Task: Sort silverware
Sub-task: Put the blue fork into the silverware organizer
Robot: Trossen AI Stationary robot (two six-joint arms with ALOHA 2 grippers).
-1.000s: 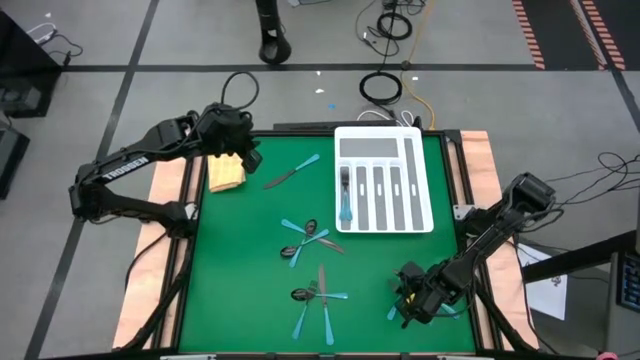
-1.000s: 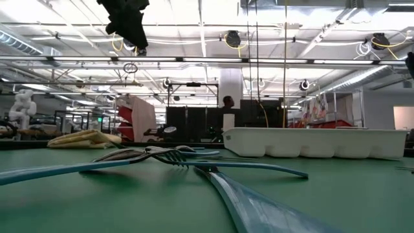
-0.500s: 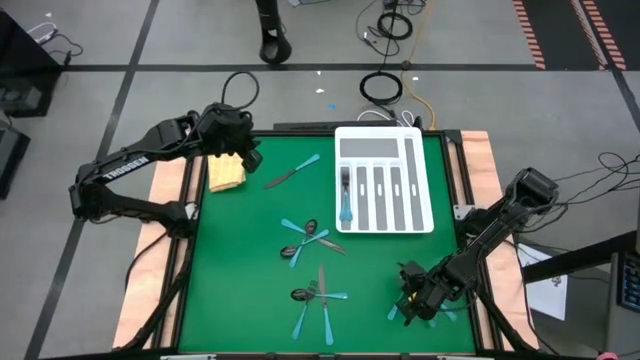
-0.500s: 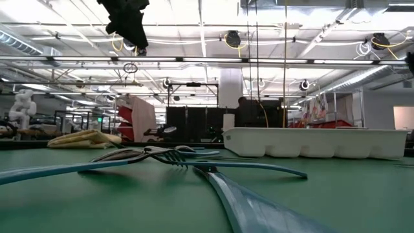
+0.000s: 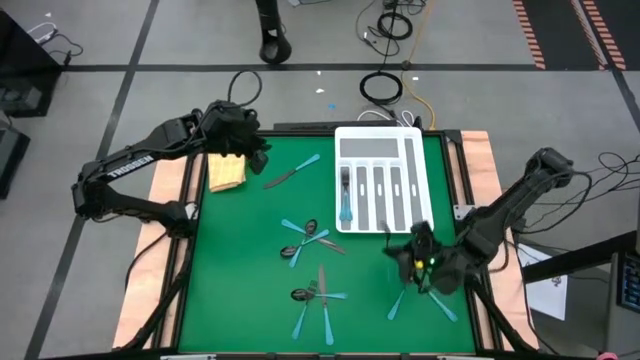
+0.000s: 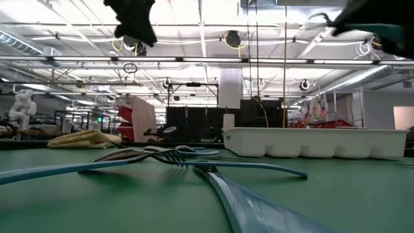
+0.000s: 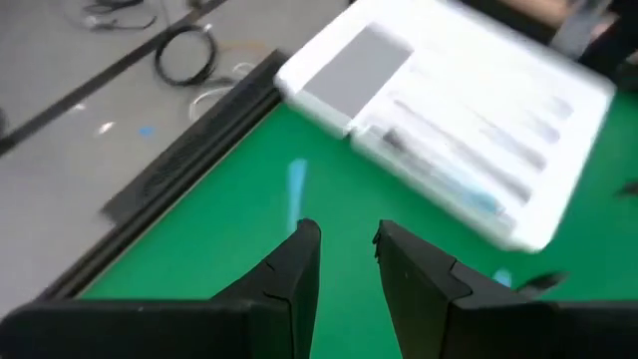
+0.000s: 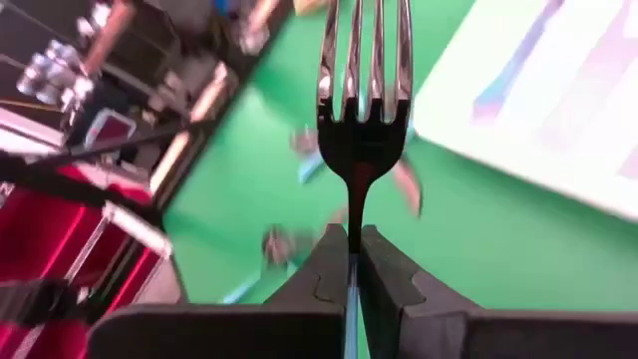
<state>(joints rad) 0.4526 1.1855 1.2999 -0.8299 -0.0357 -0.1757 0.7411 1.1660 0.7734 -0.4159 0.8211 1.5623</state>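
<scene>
This is a robotics lab in a large industrial hall. The low view shows a high ceiling [image 6: 213, 39] of exposed steel trusses, strip lights and hanging cables, with dark cabinets [image 6: 194, 123] and a white humanoid figure [image 6: 22, 103] far behind. From above, the green surface [image 5: 250, 290] stands on a grey concrete floor [image 5: 90, 90] marked with black tape lines, where coiled cables [image 5: 381, 87] lie loose.

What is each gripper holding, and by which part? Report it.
Right gripper: a fork, pinched at its neck below the tines. Left gripper: nothing, jaws apart.
</scene>
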